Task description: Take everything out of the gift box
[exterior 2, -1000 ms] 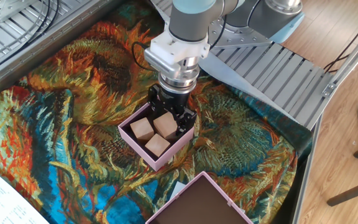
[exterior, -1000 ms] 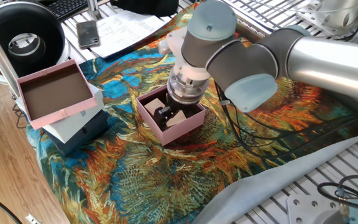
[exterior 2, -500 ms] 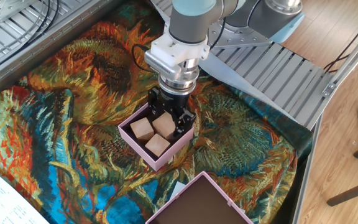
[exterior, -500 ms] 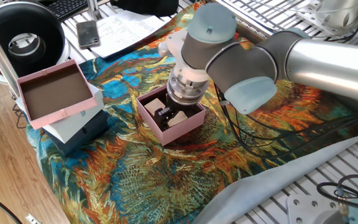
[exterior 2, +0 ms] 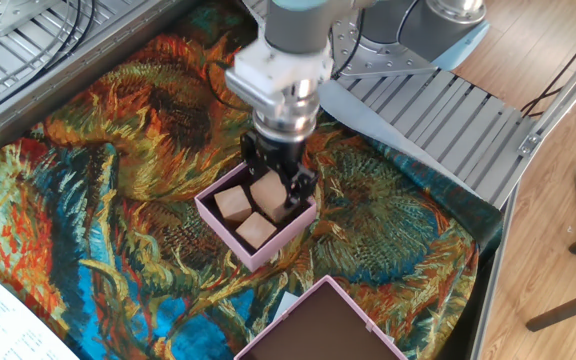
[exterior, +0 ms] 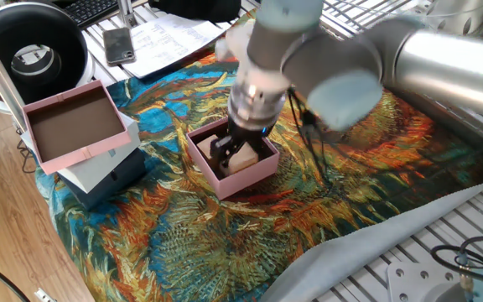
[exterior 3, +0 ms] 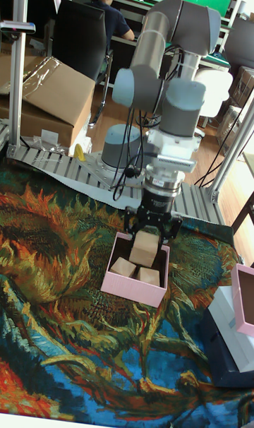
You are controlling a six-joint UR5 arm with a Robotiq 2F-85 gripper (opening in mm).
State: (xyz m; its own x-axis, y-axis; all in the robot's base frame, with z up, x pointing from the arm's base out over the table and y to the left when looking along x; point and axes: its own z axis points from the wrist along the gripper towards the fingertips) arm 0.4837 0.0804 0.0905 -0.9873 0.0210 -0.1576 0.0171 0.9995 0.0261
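Note:
The small pale-pink gift box [exterior: 254, 172] [exterior 2: 228, 242] [exterior 3: 134, 290] sits on the sunflower cloth. My gripper [exterior: 235, 151] [exterior 2: 278, 188] [exterior 3: 149, 232] reaches into its far side, shut on one tan wooden cube [exterior 2: 267, 189] [exterior 3: 146, 244]. That cube is tilted and raised a little above the other two. Those two cubes [exterior 2: 233, 203] [exterior 2: 256, 231] lie on the brown floor of the box, also seen in the tall view [exterior 3: 123, 267] [exterior 3: 149, 276]. In the blurred fixed view the held cube [exterior: 242, 156] and part of another show.
A larger shallow pink tray [exterior: 74, 126] [exterior 2: 318, 325] rests on a white and navy box [exterior: 111, 174] [exterior 3: 226, 343] close beside the gift box. Phone [exterior: 120, 44], papers and a black round device [exterior: 32, 50] lie beyond the cloth. Aluminium rails [exterior 2: 448, 110] border the cloth.
The gripper has closed on the far cube and begun lifting it, tilting it. The arm is blurred with motion. The gift box has shifted slightly.

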